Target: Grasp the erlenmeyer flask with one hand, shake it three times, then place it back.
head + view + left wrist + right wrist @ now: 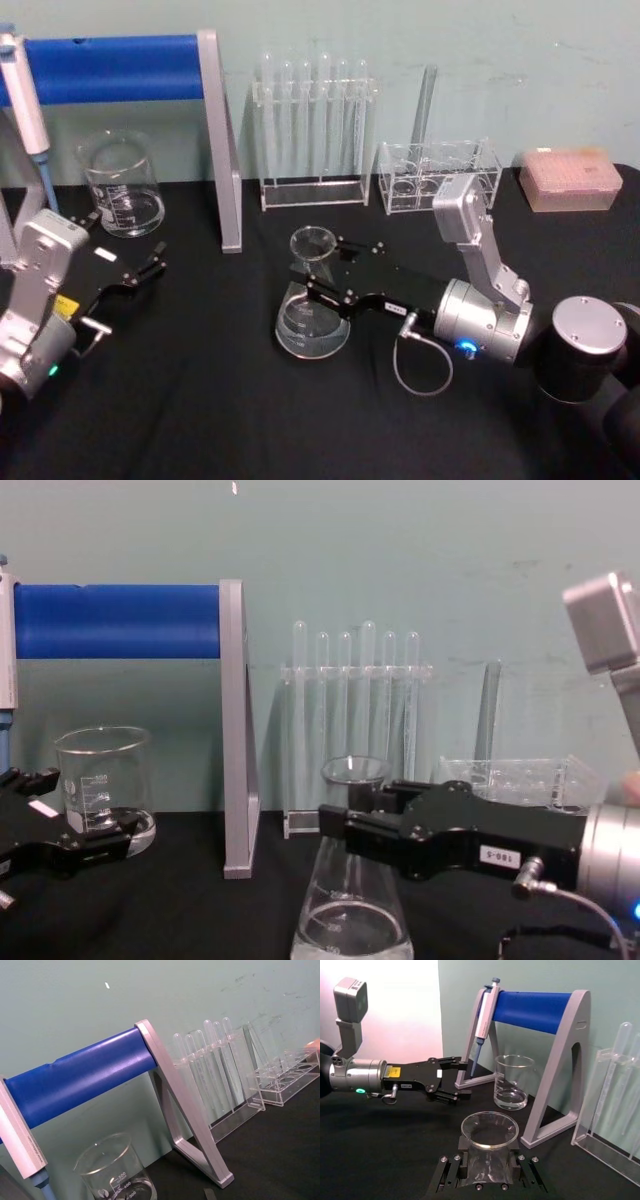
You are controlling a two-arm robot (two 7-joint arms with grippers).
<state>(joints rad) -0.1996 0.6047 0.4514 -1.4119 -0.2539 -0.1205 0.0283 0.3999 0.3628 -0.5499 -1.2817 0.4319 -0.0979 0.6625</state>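
Flask (313,312) neck btwn right tool (326,268) pads

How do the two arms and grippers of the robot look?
Both grippers are black and blocky on silver cylindrical wrists. The right gripper bears a white numbered label and a looping grey cable; the left gripper has a yellow sticker.

Flask (313,300): clear glass. Right gripper (322,268): black, small white numbered label; silver wrist (478,318) with a blue light. Left gripper (148,265): black, white tag, yellow sticker. Beaker (122,185): clear, white printed scale. Stand (110,68): blue bar, grey frame. Test tubes (315,110) and racks (440,185): clear. Box (570,180): pink. Tablecloth (200,400): black. Wall (520,70): pale green.
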